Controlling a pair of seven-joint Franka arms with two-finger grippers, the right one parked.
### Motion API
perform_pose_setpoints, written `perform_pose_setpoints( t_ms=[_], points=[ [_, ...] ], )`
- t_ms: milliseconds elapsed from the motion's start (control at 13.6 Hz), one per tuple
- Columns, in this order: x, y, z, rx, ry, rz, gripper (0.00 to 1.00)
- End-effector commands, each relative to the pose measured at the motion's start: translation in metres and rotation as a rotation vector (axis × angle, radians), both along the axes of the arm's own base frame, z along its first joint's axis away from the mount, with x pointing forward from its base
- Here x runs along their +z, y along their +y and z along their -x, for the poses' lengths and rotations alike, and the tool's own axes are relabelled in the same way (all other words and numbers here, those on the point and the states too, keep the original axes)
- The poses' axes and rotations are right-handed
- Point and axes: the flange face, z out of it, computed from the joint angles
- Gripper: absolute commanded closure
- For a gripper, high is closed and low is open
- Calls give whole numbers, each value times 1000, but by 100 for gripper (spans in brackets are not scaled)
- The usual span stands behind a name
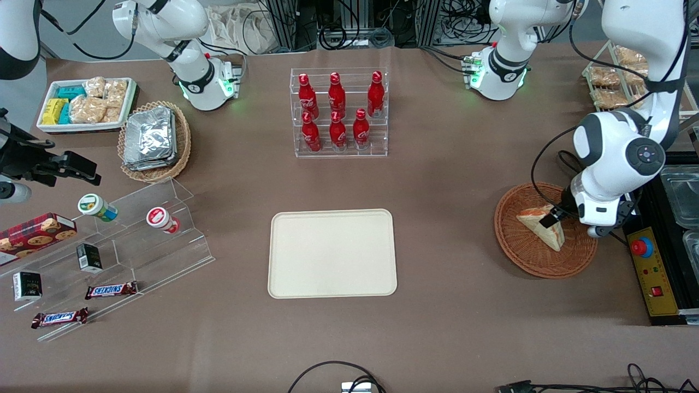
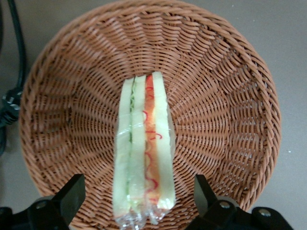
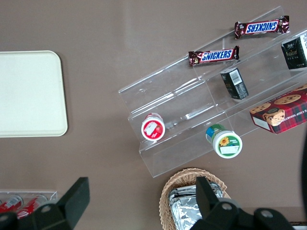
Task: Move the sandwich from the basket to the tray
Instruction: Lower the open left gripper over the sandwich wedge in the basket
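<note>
The sandwich, a plastic-wrapped wedge of pale bread with green, orange and red layers, lies in the reddish-brown wicker basket toward the working arm's end of the table. My left gripper hangs low over the basket, open, one finger on each side of the sandwich's wide end with a gap to each. The cream tray lies flat at the table's middle, with nothing on it.
A clear rack of red bottles stands farther from the camera than the tray. A control box with a red button lies beside the basket. Toward the parked arm's end are an acrylic step shelf with snacks and a tan basket of foil packets.
</note>
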Motion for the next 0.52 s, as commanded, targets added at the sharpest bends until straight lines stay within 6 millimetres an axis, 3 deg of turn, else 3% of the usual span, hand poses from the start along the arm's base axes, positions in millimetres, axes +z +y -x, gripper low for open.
perform_pose_setpoints(
  t_ms=[0, 294, 442],
  points=[
    [-14, -5, 3, 22, -17, 4, 0],
    [-36, -5, 9, 17, -33, 2, 0],
    [-38, -5, 9, 15, -33, 1, 7]
  ],
)
